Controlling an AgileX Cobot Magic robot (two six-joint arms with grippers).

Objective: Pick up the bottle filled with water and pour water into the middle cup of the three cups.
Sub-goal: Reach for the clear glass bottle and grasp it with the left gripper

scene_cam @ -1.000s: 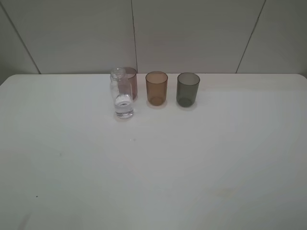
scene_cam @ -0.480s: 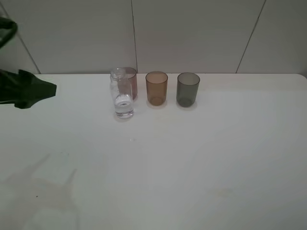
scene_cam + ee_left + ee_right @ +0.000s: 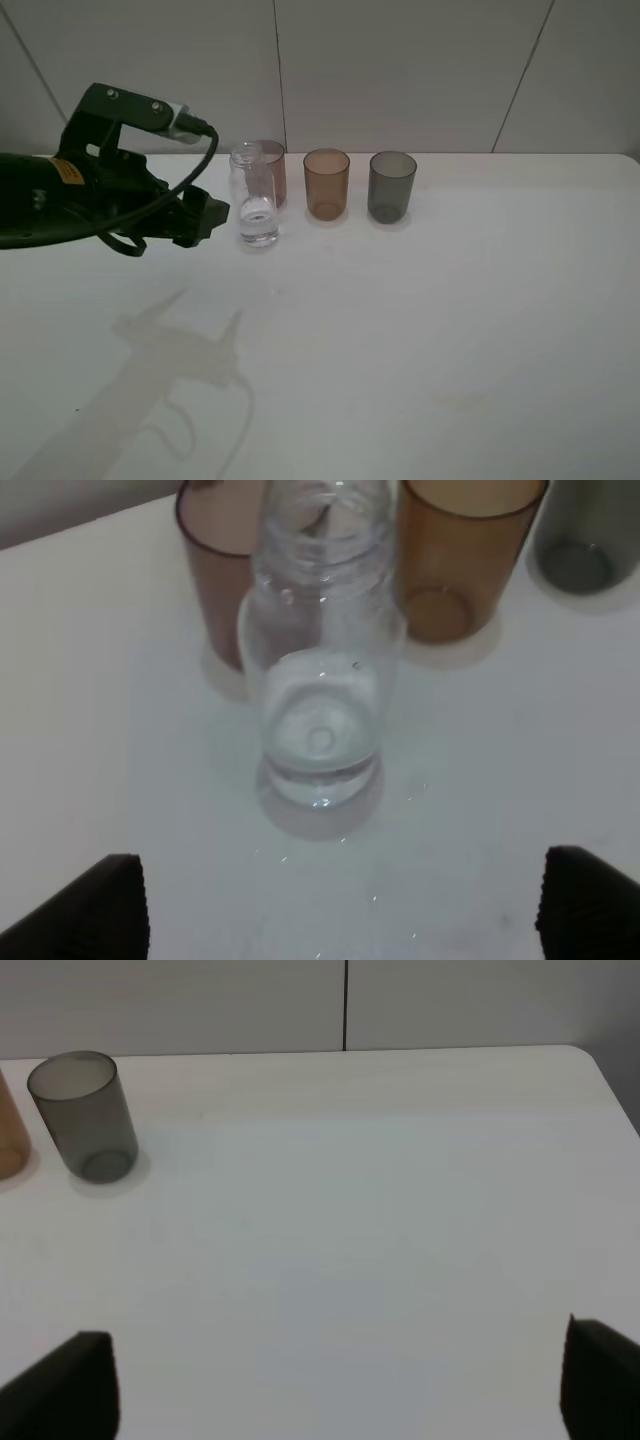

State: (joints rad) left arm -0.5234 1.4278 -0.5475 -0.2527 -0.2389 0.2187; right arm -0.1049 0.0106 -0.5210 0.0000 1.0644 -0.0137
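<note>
Currently, as I view it from the high camera, the left gripper (image 3: 212,212) hovers above the white bench (image 3: 420,330), just beside the small clear colourless plastic bottle (image 3: 256,195) and not touching it. In the left wrist view its two dark fingertips (image 3: 100,910) stand wide apart, released, with nothing held. The bottle stands upright on the bench ahead of the gap between them, capless, with water in its lower part.

Just behind the bottle, and partly hidden by it in the high view, stands the translucent pinkish-mauve plastic tumbler (image 3: 274,172). The translucent amber-brown plastic tumbler (image 3: 326,184) is the middle cup of the row. It stands upright, apart from the bottle. The translucent dark grey-green plastic tumbler (image 3: 391,186) ends the row on the right. All three tumblers stand near the far edge of the bench, apart from one another.

In the right wrist view the right gripper (image 3: 335,1380) is likewise released. Its fingertips are wide apart above the bench, well apart from the grey-green tumbler.
</note>
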